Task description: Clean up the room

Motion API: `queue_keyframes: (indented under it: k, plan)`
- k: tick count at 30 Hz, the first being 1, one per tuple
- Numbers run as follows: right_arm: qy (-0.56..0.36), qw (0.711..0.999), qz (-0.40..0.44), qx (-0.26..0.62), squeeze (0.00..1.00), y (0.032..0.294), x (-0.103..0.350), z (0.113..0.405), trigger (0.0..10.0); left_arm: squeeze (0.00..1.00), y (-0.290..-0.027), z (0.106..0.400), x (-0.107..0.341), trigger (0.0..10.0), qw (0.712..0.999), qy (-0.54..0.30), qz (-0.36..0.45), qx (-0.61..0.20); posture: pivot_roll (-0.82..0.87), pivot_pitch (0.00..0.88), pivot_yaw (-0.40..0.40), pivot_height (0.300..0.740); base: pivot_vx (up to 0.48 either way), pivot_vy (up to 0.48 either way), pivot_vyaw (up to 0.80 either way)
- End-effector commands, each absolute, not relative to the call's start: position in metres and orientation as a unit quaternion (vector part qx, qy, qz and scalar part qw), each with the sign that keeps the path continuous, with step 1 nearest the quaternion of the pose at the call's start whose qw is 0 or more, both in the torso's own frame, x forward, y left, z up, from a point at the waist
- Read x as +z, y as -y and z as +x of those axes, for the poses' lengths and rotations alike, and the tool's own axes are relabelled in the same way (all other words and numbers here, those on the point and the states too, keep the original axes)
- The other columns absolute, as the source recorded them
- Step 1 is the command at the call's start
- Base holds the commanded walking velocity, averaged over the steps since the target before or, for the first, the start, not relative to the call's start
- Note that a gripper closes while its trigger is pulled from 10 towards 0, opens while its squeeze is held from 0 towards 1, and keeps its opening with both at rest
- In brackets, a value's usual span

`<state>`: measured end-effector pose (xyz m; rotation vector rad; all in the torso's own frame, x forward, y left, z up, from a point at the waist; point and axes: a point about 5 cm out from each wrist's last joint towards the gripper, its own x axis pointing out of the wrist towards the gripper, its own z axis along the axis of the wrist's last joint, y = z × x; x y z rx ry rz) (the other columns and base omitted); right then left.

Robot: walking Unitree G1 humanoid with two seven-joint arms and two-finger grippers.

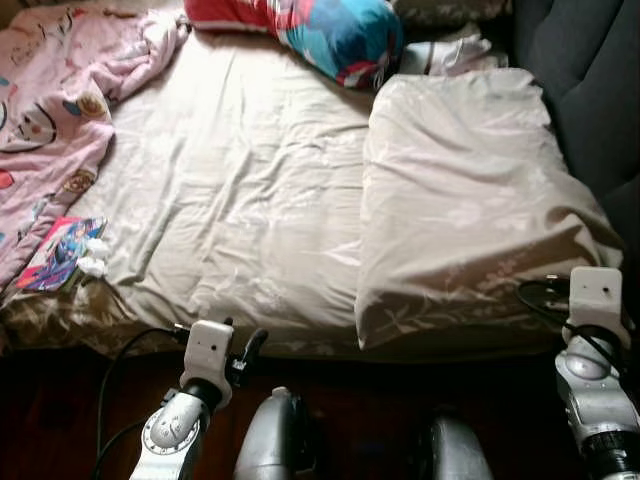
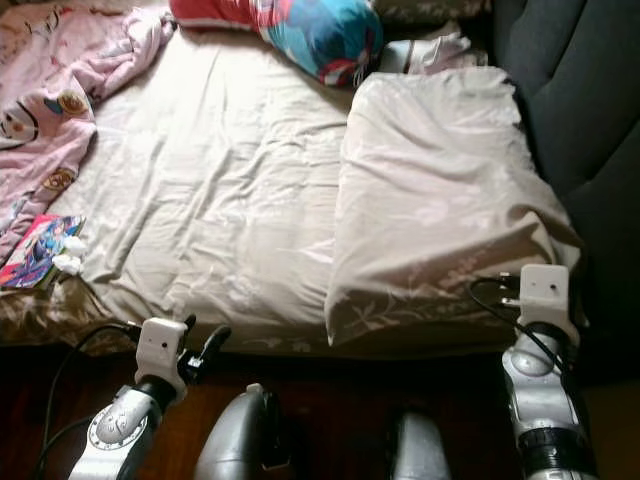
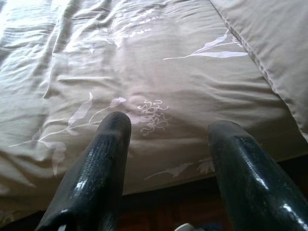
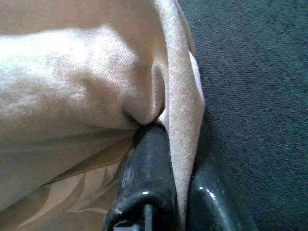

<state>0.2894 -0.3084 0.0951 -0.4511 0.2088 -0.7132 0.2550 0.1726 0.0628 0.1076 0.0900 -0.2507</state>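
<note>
A beige duvet with a pale leaf print (image 1: 240, 190) covers the bed, and a beige pillow lies on its right part. My right gripper (image 4: 175, 144) is shut on the pillow's edge (image 4: 185, 96) at the bed's right front corner, beside dark upholstery. My left gripper (image 3: 168, 130) is open and holds nothing, hovering just over the duvet at the bed's front edge (image 1: 245, 345). A rumpled pink blanket (image 1: 60, 110) lies at the far left. A colourful booklet (image 1: 62, 252) and crumpled white tissues (image 1: 93, 257) rest on the left front corner.
A red and blue pillow (image 1: 330, 30) lies at the far side of the bed, with a white cloth (image 1: 450, 55) beside it. A dark upholstered panel (image 1: 590, 80) runs along the right side. Dark floor (image 1: 60, 400) lies below the bed's front edge.
</note>
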Motion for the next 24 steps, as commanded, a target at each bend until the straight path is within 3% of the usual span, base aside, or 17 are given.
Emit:
queue_keyframes:
  k: [1, 4, 5, 7, 8, 9, 10, 18, 22, 23, 24]
  plan:
    - [-0.097, 0.895, -0.192, -0.391, 0.0, 0.321, 0.098, 0.278, 2.5, 0.0, -0.179, 0.25, 0.055, 10.0, 0.989, -0.065, 0.057, -0.119, -0.07, 0.26, 0.122, 0.64, 0.0, 0.0, 0.0]
    - [-0.1, 0.902, -0.178, -0.38, 0.0, 0.317, 0.096, 0.279, 2.5, 0.0, -0.179, 0.25, 0.054, 10.0, 0.989, -0.065, 0.057, -0.12, -0.07, 0.259, 0.122, 0.64, 0.0, 0.0, 0.0]
    - [-0.104, 0.907, -0.172, -0.371, 0.0, 0.312, 0.094, 0.28, 10.0, 0.0, -0.179, 0.25, 0.054, 10.0, 0.989, -0.066, 0.058, -0.12, -0.06, 0.257, 0.122, 0.64, 0.0, 0.0, 0.0]
    - [-0.117, 0.91, -0.149, -0.369, 0.0, 0.306, 0.088, 0.279, 10.0, 0.0, -0.18, 0.25, 0.054, 10.0, 0.989, -0.066, 0.059, -0.119, -0.06, 0.252, 0.122, 0.64, 0.0, 0.0, 0.0]
    - [-0.117, 0.91, -0.146, -0.37, 0.05, 0.305, 0.088, 0.278, 10.0, 0.0, -0.18, 0.25, 0.054, 10.0, 0.989, -0.066, 0.059, -0.119, -0.06, 0.25, 0.123, 0.64, 0.0, 0.0, 0.0]
    - [-0.116, 0.91, -0.145, -0.371, 0.74, 0.305, 0.088, 0.278, 10.0, 0.0, -0.18, 0.25, 0.054, 10.0, 0.989, -0.067, 0.059, -0.119, -0.06, 0.249, 0.122, 0.64, 0.0, 0.0, 0.0]
    - [-0.113, 0.911, -0.144, -0.369, 1.0, 0.305, 0.088, 0.278, 10.0, 0.0, -0.18, 0.25, 0.054, 10.0, 0.989, -0.067, 0.058, -0.119, -0.06, 0.246, 0.121, 0.64, 0.0, 0.0, 0.0]
    - [-0.088, 0.918, -0.144, -0.36, 1.0, 0.298, 0.097, 0.281, 10.0, 0.0, -0.178, 0.25, 0.053, 10.0, 0.989, -0.066, 0.055, -0.12, -0.06, 0.235, 0.117, 0.64, 0.0, 0.0, 0.0]
    - [-0.029, 0.943, -0.107, -0.312, 0.99, 0.284, 0.106, 0.288, 10.0, 0.0, -0.177, 0.25, 0.053, 10.0, 0.989, -0.065, 0.053, -0.121, -0.06, 0.232, 0.115, 0.64, 0.0, 0.0, 0.0]
    - [0.0, 0.96, -0.087, -0.266, 0.02, 0.272, 0.112, 0.293, 10.0, 0.0, -0.177, 0.25, 0.053, 10.0, 0.989, -0.065, 0.052, -0.121, -0.07, 0.233, 0.114, 0.64, 0.0, 0.0, 0.0]
    - [0.022, 0.972, -0.062, -0.227, 0.0, 0.26, 0.116, 0.296, 10.0, 0.0, -0.177, 0.25, 0.053, 10.0, 0.989, -0.064, 0.052, -0.121, -0.07, 0.235, 0.113, 0.64, 0.0, 0.0, 0.0]
